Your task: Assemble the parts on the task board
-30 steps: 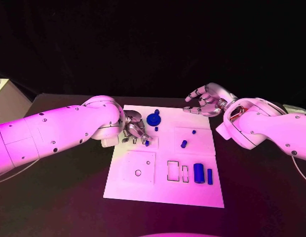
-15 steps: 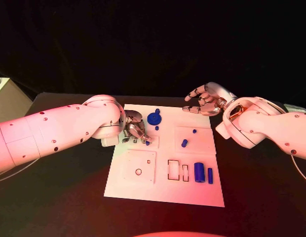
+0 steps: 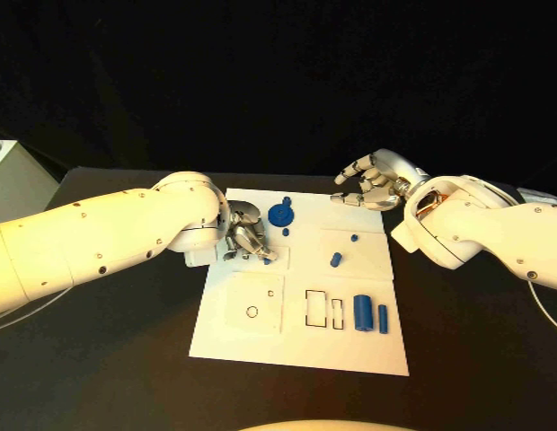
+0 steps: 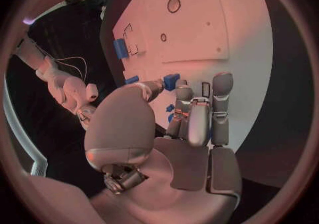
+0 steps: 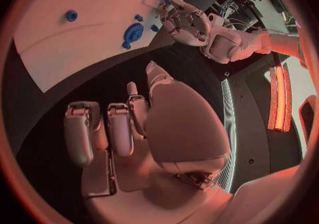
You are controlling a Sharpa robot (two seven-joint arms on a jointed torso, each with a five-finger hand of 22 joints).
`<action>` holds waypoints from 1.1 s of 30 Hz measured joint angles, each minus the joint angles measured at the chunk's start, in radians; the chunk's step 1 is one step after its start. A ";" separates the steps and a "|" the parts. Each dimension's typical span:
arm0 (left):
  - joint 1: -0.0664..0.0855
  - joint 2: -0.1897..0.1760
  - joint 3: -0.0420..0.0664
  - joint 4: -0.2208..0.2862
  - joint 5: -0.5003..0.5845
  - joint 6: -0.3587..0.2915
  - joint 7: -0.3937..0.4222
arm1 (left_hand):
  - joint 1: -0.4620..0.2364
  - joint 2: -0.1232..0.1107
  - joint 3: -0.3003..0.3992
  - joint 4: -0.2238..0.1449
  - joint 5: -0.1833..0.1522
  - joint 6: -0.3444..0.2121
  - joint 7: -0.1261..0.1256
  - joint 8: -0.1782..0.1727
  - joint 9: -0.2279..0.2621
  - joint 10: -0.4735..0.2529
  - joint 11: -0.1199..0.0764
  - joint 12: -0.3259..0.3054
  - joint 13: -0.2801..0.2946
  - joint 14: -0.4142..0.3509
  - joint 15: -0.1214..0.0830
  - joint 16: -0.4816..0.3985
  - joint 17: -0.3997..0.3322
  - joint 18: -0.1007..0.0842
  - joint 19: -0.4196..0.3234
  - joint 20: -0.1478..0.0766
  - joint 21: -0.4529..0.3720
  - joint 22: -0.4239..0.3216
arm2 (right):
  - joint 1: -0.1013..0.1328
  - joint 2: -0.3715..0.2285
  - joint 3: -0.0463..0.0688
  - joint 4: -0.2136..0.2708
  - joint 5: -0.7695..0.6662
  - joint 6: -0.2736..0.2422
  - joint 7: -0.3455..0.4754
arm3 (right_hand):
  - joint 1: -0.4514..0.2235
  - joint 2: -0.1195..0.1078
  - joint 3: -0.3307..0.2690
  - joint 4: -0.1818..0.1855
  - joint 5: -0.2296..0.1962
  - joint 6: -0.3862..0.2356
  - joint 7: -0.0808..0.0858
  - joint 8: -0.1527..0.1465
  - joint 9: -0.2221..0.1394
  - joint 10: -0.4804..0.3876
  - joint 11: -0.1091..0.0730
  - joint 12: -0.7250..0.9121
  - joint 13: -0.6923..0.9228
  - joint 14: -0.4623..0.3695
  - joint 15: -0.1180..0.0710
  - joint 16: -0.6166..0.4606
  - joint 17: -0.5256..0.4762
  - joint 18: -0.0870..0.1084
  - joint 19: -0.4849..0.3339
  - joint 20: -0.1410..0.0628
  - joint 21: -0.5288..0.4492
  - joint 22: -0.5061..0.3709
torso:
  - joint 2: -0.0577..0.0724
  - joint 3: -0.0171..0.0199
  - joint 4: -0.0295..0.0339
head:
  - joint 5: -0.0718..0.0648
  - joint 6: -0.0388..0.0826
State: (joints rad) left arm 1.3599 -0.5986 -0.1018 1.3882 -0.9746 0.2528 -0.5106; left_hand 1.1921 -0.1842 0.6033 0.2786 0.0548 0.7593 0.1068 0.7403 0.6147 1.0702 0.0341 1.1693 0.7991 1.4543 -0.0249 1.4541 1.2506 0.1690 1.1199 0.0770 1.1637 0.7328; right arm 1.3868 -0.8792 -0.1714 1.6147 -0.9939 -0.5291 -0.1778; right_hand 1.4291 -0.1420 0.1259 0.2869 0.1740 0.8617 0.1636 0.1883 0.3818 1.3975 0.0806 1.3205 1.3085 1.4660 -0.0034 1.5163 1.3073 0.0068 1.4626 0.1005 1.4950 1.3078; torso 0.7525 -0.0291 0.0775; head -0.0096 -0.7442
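The job looks early: on the white board point(image 3: 357, 346) several blue pieces still lie loose, the left hand point(image 3: 243, 236) curls over a small blue piece point(image 3: 267, 259) I cannot tell if it grips, and the right hand point(image 3: 375, 182) hovers empty, fingers apart.

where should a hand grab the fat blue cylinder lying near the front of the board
Across its round sides at mid-length, coming straight down from above. The cylinder lies flat on the board, long axis running near to far, with the thin blue rod close on one side, so fingers need a narrow, careful pinch.
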 measured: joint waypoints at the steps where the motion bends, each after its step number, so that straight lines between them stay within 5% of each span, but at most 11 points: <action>1: 0.000 0.000 0.000 0.000 0.001 0.000 0.000 | 0.000 0.000 0.000 0.000 0.000 0.000 0.000 0.000 0.001 0.000 0.000 0.000 0.000 0.000 0.000 0.000 0.001 0.000 0.000 0.000 0.000 0.000 | 0.000 0.000 0.000 0.000 0.000 0.000 0.000 | 0.000 0.000 0.000 0.000 0.000 0.000 0.000 0.000 0.000 0.000 0.000 0.000 0.000 0.000 0.000 0.000 0.000 0.000 0.000 0.000 0.000 0.000 | 0.000 0.0000 0.0001 | 0.000 0.000; 9: 0.000 -0.002 0.000 -0.001 0.009 0.001 0.000 | 0.017 0.005 0.039 -0.003 -0.002 0.000 0.000 0.000 0.006 0.000 0.000 0.000 -0.002 0.000 0.000 0.000 0.003 0.000 0.000 0.000 0.000 0.000 | 0.000 0.002 0.000 -0.002 0.000 0.003 -0.002 | 0.000 0.000 0.000 0.000 0.000 0.000 0.000 0.000 0.000 0.000 0.000 0.000 0.000 0.000 0.000 0.000 0.000 0.000 0.000 0.000 0.000 0.000 | 0.001 0.0002 0.0000 | 0.001 -0.001; 11: 0.000 -0.004 0.000 0.002 0.014 0.001 0.000 | 0.042 0.008 0.096 -0.026 -0.007 0.000 0.000 0.010 0.012 0.004 -0.004 0.000 0.003 0.006 -0.006 0.000 0.012 0.000 0.003 -0.003 0.008 0.009 | 0.000 0.002 0.000 -0.002 0.000 0.004 -0.002 | 0.000 0.000 0.000 0.000 0.000 0.000 0.000 0.000 0.000 0.000 0.000 0.000 0.000 0.000 0.000 0.000 0.000 0.000 0.000 0.000 0.000 0.000 | 0.001 0.0002 0.0000 | 0.001 0.000; 17: -0.001 -0.012 0.000 0.011 0.031 0.000 0.000 | 0.046 0.009 0.167 0.016 -0.001 -0.021 -0.022 0.024 0.012 0.031 -0.023 0.010 0.020 0.011 -0.018 0.002 0.033 0.000 0.017 -0.017 0.033 0.036 | -0.001 0.003 0.000 -0.004 0.000 0.006 -0.003 | 0.000 0.000 0.000 0.000 0.000 0.000 0.000 0.000 0.000 0.000 0.000 0.000 0.000 0.000 0.000 0.000 0.000 0.000 0.000 0.000 0.000 0.000 | 0.001 0.0000 -0.0001 | -0.001 0.001; 24: -0.004 -0.024 -0.001 0.019 0.048 -0.012 -0.001 | 0.031 -0.006 0.172 0.021 0.000 -0.023 -0.023 0.025 0.012 0.045 -0.023 0.019 0.031 0.011 -0.018 0.008 0.046 0.000 0.022 -0.022 0.048 0.056 | -0.002 0.004 0.000 -0.008 0.000 0.009 -0.003 | 0.000 0.000 0.000 0.000 0.012 0.000 0.000 0.000 -0.001 0.000 0.000 0.000 0.000 0.000 0.000 0.000 0.000 0.000 0.000 0.000 0.000 0.000 | 0.001 -0.0002 0.0003 | -0.003 0.001; 26: -0.004 -0.029 -0.001 0.022 0.053 -0.020 -0.002 | 0.027 -0.009 0.172 0.021 0.000 -0.023 -0.023 0.041 0.012 0.047 -0.025 0.024 0.036 0.011 -0.018 0.008 0.052 -0.016 0.022 -0.022 0.055 0.064 | -0.002 0.003 0.000 -0.009 0.000 0.010 -0.003 | 0.000 0.000 0.000 0.000 0.012 0.000 0.000 0.000 -0.001 0.000 0.000 0.000 0.000 0.000 0.000 0.000 0.000 0.000 0.000 0.000 0.000 0.000 | 0.001 -0.0005 0.0005 | -0.003 0.002; 33: -0.005 -0.046 0.001 0.038 0.063 -0.046 -0.002 | 0.017 -0.012 0.175 0.024 0.004 -0.023 -0.023 0.077 0.012 0.053 -0.023 0.024 0.042 0.011 -0.018 0.012 0.058 -0.016 0.029 -0.021 0.060 0.074 | -0.004 0.004 0.000 -0.012 0.001 0.012 -0.003 | 0.000 0.000 0.003 0.003 0.018 0.000 0.000 0.000 -0.001 0.000 0.000 0.000 0.000 0.000 0.000 0.000 0.000 0.000 0.000 0.000 0.000 0.000 | 0.001 0.0000 0.0012 | -0.008 0.010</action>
State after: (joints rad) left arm 1.3554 -0.6447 -0.1010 1.4264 -0.9118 0.2064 -0.5127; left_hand 1.2088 -0.1964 0.7785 0.3021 0.0587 0.7360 0.0837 0.8172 0.6269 1.1228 0.0106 1.1935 0.8407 1.4651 -0.0429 1.4658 1.3081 0.1532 1.1491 0.0555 1.2236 0.8069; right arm 1.3827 -0.8750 -0.1716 1.6026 -0.9933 -0.5166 -0.1813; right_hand 1.4292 -0.1421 0.1286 0.2897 0.1918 0.8617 0.1635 0.1883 0.3806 1.3975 0.0806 1.3205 1.3085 1.4661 -0.0035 1.5163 1.3073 0.0068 1.4626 0.1005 1.4950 1.3074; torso 0.7534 -0.0291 0.0786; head -0.0180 -0.7343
